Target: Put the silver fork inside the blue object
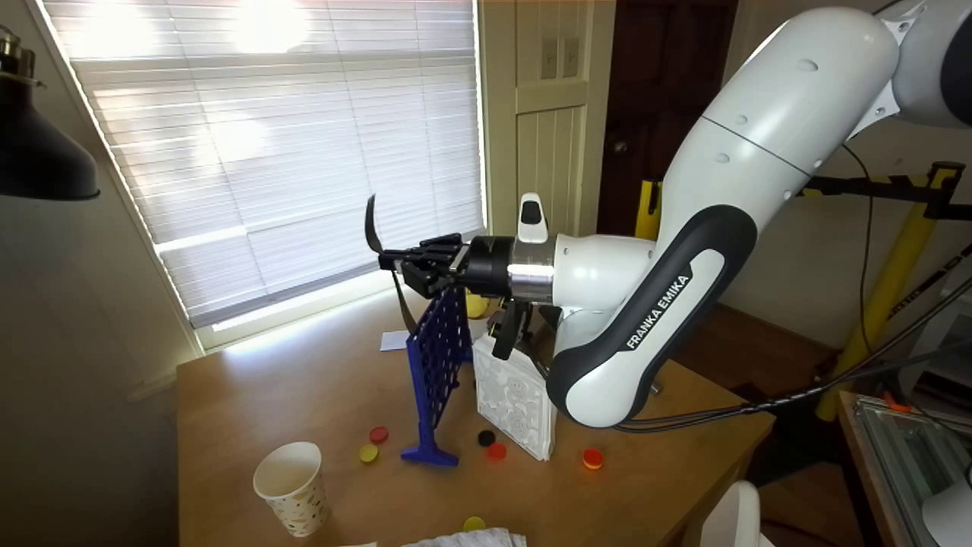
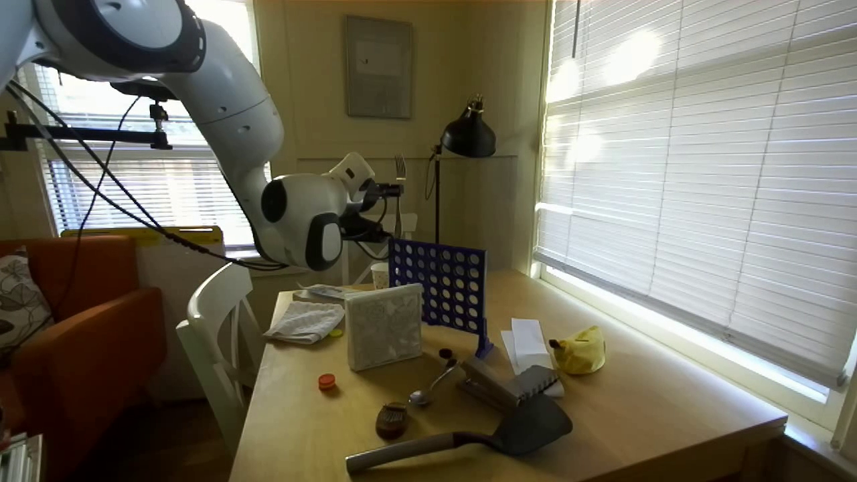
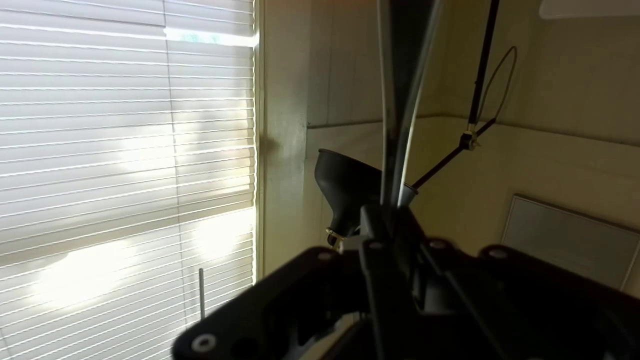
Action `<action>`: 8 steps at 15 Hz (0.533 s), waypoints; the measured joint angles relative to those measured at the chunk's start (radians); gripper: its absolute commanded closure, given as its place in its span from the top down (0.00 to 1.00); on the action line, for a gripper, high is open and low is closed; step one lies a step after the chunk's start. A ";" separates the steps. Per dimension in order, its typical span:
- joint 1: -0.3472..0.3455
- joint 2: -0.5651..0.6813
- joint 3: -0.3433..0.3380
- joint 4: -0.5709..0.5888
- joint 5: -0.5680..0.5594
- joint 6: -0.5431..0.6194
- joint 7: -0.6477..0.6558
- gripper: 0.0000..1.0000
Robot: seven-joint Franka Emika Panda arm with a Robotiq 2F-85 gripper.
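Observation:
The silver fork stands near upright in my gripper, tines up; it shows in both exterior views (image 1: 371,228) (image 2: 400,167). Its handle points down and fills the upper middle of the wrist view (image 3: 397,115), which stands upside down. My gripper (image 1: 389,260) is shut on the fork around its middle; it also shows in an exterior view (image 2: 400,190) and the wrist view (image 3: 391,220). The blue object, an upright grid panel (image 1: 440,357) (image 2: 438,284), stands on the table below the gripper. The handle's lower end is close to the panel's top edge; whether they touch is unclear.
A white patterned box (image 1: 512,395) stands beside the panel. A paper cup (image 1: 290,486) and several coloured discs (image 1: 378,434) lie around. A spatula (image 2: 535,425), spoon (image 2: 428,391), yellow toy (image 2: 581,351) and cloth (image 2: 308,321) share the table. A black lamp (image 2: 470,130) stands beyond.

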 measured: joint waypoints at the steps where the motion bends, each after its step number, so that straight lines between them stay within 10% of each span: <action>1: 0.000 0.000 0.000 0.000 0.000 0.000 0.001 0.02; 8: -0.014 0.001 0.002 0.002 -0.001 0.001 0.011 0.02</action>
